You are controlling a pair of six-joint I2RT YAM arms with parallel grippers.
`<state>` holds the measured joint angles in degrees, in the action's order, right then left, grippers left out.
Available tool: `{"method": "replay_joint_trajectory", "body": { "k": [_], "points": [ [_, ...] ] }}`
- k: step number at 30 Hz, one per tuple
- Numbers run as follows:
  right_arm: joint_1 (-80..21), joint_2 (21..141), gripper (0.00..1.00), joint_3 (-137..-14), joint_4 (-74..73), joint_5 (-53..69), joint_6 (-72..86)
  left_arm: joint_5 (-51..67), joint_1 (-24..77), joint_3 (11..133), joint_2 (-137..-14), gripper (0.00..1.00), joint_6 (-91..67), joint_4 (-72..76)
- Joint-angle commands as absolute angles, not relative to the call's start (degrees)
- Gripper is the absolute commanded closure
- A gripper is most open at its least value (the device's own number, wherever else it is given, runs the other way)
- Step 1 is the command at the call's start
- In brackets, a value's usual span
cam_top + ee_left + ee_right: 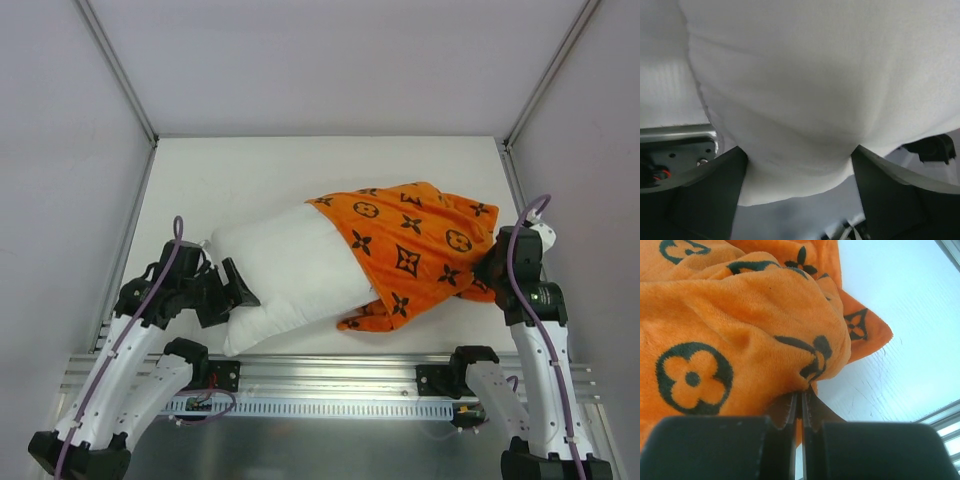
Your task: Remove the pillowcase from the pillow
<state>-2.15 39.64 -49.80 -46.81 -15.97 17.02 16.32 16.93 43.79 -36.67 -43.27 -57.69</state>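
The white pillow (285, 270) lies across the table, its left half bare and its right half inside the orange pillowcase (415, 245) with black motifs. My left gripper (240, 290) is at the pillow's bare left end. In the left wrist view its fingers (720, 190) stand wide apart with the pillow's end (800, 100) bulging between them and touching both inner faces. My right gripper (490, 268) is at the pillowcase's right edge. In the right wrist view that gripper (802, 397) is shut on a fold of the plush orange pillowcase (730, 330).
The white tabletop (260, 180) is enclosed by grey walls with metal corner posts (120, 75). An aluminium rail (330, 370) runs along the near edge, carrying both arm bases. The right arm (540, 330) stands close to the right wall.
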Motion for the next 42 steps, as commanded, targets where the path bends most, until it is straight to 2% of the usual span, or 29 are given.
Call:
{"method": "replay_joint_trajectory", "body": {
  "k": [1,2,3,4,7,9,10,12,16,20,26,30,33,34,36,39,40,41,42],
  "points": [
    [-1.93,41.22,0.99,-50.71,-42.54,-13.54,18.72,33.44,17.49,41.75,-41.65,0.29,-42.19,-53.99],
    [-1.93,41.31,0.99,-50.89,-42.10,-13.36,18.63,34.88,17.49,41.84,-41.92,0.45,-42.36,-52.75],
    [-1.93,41.22,0.99,-51.50,-42.01,-13.45,18.63,35.50,17.49,42.71,-42.10,0.86,-42.71,-51.86],
    [-2.02,41.05,0.99,-52.03,-42.10,-13.53,18.55,35.59,17.49,44.11,-42.71,1.00,-43.06,-51.07],
    [-2.02,39.91,0.99,-56.05,-44.90,-14.67,17.67,32.10,17.49,57.94,-42.81,1.00,-44.12,-51.15],
    [-1.93,38.77,0.99,-59.40,-47.19,-15.64,16.61,24.73,17.49,65.18,-41.49,1.00,-45.00,-51.24],
    [-1.93,37.37,0.99,-63.33,-49.20,-16.17,16.00,16.69,17.40,72.09,-40.96,1.00,-45.78,-51.68],
    [-2.02,36.30,0.99,-68.09,-51.32,-17.04,13.99,9.52,17.40,77.32,-39.12,1.00,-46.67,-51.33],
    [-1.93,35.68,0.99,-80.66,-59.04,-19.68,10.64,6.76,17.40,89.27,-41.13,1.00,-43.33,-51.86],
    [-1.93,35.60,0.99,-90.51,-64.50,-17.32,9.06,8.62,17.49,91.32,-40.43,1.00,-44.91,-52.82],
    [-1.93,34.27,0.99,-98.59,-71.71,-17.05,6.42,0.54,17.49,94.74,-39.72,1.00,-44.72,-57.74],
    [-1.93,37.87,0.99,-95.48,-66.83,-15.65,5.98,-2.37,17.49,96.33,-49.11,1.00,-45.44,-57.31],
    [-1.93,46.20,0.99,-90.90,-59.28,-12.41,4.93,-3.08,16.36,93.36,-57.63,1.00,-44.48,-52.92],
    [-2.02,52.58,0.99,-90.71,-57.76,-12.57,4.83,-2.21,15.04,92.64,-60.09,1.00,-44.12,-50.73],
    [-2.02,59.03,0.99,-90.88,-53.38,-13.09,4.66,6.65,10.66,90.11,-66.60,1.00,-45.25,-49.05],
    [-1.93,71.16,0.98,-93.50,-49.76,-13.80,4.75,13.26,4.67,86.32,-73.20,1.00,-46.31,-42.29],
    [-1.93,73.98,0.86,-97.00,-49.66,-13.36,4.83,13.36,4.14,86.31,-74.87,1.00,-46.14,-41.49],
    [-1.93,78.62,0.46,-99.03,-50.70,-12.66,4.66,13.71,3.43,86.74,-78.19,1.00,-46.06,-40.61],
    [-2.02,80.23,0.33,-101.14,-51.84,-11.70,4.66,13.88,3.17,87.97,-79.70,1.00,-45.71,-40.52]
  ]
}}
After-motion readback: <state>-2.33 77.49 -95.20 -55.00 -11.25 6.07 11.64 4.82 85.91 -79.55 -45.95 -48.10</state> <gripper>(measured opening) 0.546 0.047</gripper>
